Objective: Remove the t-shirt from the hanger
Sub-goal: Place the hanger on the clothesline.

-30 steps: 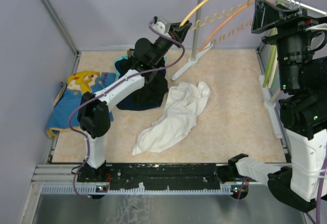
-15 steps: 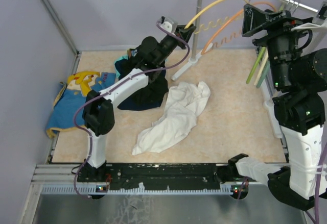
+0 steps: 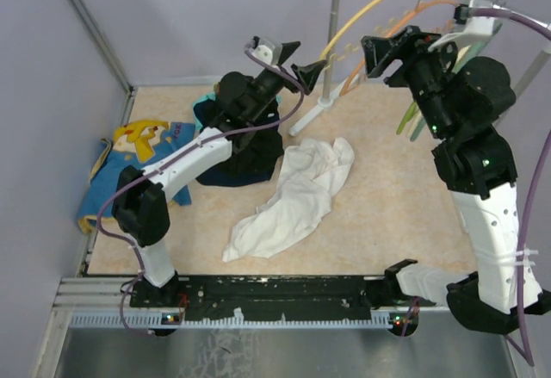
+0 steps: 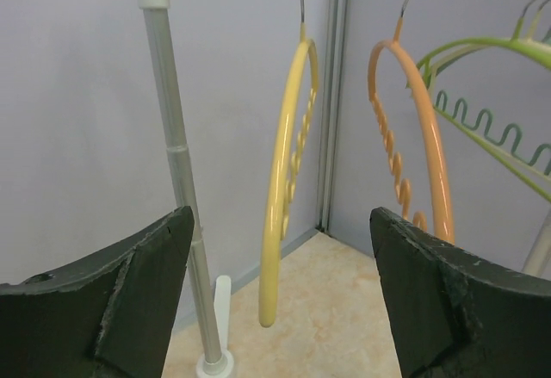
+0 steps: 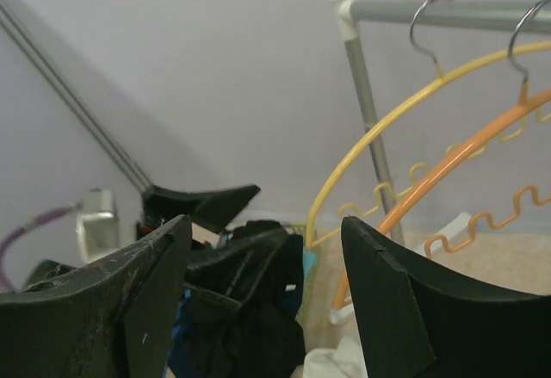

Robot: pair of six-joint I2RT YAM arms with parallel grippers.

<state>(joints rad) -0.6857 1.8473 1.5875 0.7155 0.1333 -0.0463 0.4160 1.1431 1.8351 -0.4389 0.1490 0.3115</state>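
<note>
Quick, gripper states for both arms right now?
Left gripper: open, holding nothing.
Right gripper: open, holding nothing.

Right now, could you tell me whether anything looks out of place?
Three garments lie crumpled on the table: a white t-shirt mid-table, a dark garment behind it, a blue and yellow garment at the left edge. The yellow hanger and orange hanger hang bare.

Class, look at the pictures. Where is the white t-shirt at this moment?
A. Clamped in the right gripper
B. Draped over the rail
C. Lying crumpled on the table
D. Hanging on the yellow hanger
C: the white t-shirt lies in a crumpled heap on the table, and the yellow hanger hangs bare.
</note>
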